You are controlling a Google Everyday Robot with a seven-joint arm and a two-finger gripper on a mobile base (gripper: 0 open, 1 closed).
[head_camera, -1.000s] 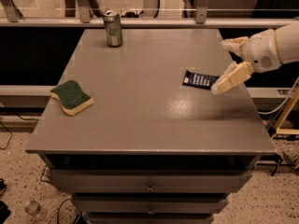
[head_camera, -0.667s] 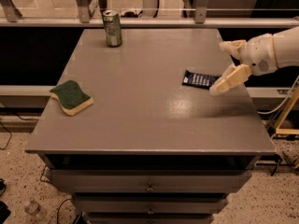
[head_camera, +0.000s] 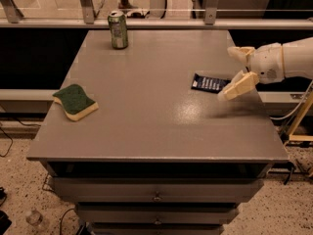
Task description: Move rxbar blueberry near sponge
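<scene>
The rxbar blueberry (head_camera: 209, 83), a flat dark navy bar with white lettering, lies on the right side of the grey table. The sponge (head_camera: 75, 101), green on top and pale yellow below, lies at the table's left side, far from the bar. My gripper (head_camera: 234, 72) reaches in from the right on a white arm. It is open, with one cream finger (head_camera: 238, 85) low just right of the bar and the other finger (head_camera: 239, 52) higher behind. It holds nothing.
A green soda can (head_camera: 118, 29) stands upright at the table's far left corner. The table (head_camera: 146, 131) has drawers below its front edge. A railing runs behind the table. A wooden stand leg shows at the right edge.
The gripper has shifted slightly left and down toward the bar. The bar, sponge and can have not moved.
</scene>
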